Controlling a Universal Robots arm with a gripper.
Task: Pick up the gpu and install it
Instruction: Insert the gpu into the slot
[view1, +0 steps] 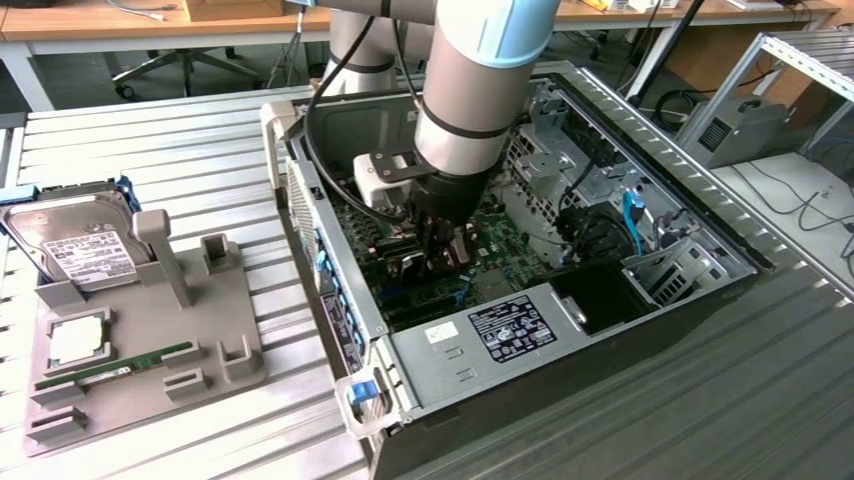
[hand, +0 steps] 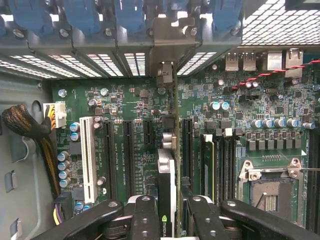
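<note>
Slatted metal table (view1: 200, 130), open computer case (view1: 694, 215), pincer (hand: 168, 212) gripping gpu (hand: 166, 170) edge-on

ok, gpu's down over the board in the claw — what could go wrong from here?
1. The gpu hangs edge-on between black expansion slots; slightly off line, its edge would hit the motherboard, not a slot.
2. Its bracket end sits close to the case's rear slot openings and may snag.
3. The claw grips only the card's edge; pushing could tilt it.

— Can you see the gpu (hand: 168, 190) whole?
— No, it stands edge-on, its near end cut off between the tool (hand: 170, 212) fingers.
— And from outside?
— The arm (view1: 467, 110) hides it; possibly seated, I can't tell.
</note>
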